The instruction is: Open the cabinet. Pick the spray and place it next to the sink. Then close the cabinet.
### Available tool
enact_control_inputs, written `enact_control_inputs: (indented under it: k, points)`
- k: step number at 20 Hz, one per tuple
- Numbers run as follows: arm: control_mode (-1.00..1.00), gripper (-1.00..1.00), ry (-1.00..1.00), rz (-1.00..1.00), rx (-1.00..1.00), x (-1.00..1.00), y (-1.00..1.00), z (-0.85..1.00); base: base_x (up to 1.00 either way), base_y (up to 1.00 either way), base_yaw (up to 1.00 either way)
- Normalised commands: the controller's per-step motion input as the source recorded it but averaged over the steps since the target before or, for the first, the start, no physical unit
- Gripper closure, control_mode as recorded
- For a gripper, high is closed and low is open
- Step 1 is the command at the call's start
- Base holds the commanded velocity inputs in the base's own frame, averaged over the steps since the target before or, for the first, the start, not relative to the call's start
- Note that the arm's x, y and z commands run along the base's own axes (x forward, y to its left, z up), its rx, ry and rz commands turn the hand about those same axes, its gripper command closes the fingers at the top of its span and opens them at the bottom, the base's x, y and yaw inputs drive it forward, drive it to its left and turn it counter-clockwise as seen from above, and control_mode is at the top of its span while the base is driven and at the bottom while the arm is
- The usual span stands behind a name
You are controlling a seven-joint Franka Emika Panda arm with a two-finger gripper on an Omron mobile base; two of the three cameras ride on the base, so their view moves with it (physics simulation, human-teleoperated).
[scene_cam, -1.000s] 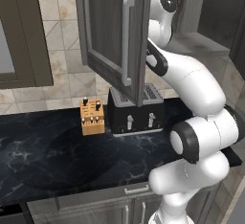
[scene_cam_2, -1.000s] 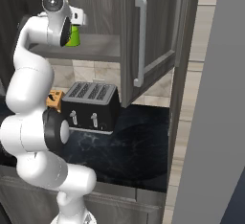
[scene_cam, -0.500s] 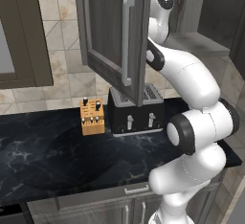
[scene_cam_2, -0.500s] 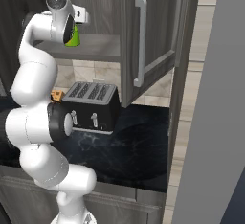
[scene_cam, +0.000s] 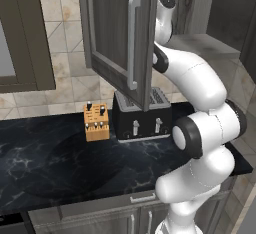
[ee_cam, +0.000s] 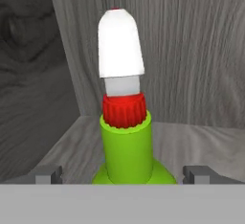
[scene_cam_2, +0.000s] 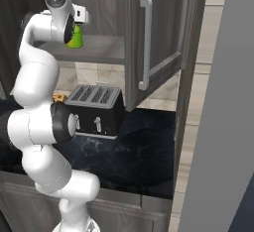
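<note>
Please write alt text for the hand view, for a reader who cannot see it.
A lime-green spray bottle with a red collar and white trigger head stands upright on a grey wood-grain cabinet shelf, centred between the open gripper's two fingertips.

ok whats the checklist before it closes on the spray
1. Cabinet door swung open, clear of the arm: ok.
2. Spray standing upright on the inner shelf: ok.
3. Gripper open, one fingertip on each side of the bottle's neck: ok.
4. Bottle centred between the fingertips: ok, roughly midway in the hand view.
5. Fingers reaching far enough along the bottle for a firm hold: cannot tell, only the tips show.
6. Drop spot by the sink free: cannot tell, the sink is out of frame.
</note>
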Motion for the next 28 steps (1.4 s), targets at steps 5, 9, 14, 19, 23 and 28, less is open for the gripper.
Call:
enact_control_inputs:
  k: [5,9,14,19,23,28]
  points:
    - [-1.00,-1.00,0.00,0.00,0.00,0.00,0.06,-0.09,0.00,0.00,0.00]
    - [-1.00,-1.00,0.00,0.00,-0.02,0.05,0.00,-0.16,0.00,0.00,0.00]
    - [-1.00,-1.00,0.00,0.00,-0.03,0.18,0.00,-0.14,0.00,0.00,0.00]
    - [-1.00,-1.00,0.00,0.00,-0.02,0.22,0.00,-0.01,0.00,0.00,0.00]
    - [-1.00,-1.00,0.04,0.00,0.00,0.07,0.00,0.00,0.00,0.00,0.00]
    - [-1.00,-1.00,0.04,0.00,0.00,0.00,0.00,0.00,0.00,0.00,0.00]
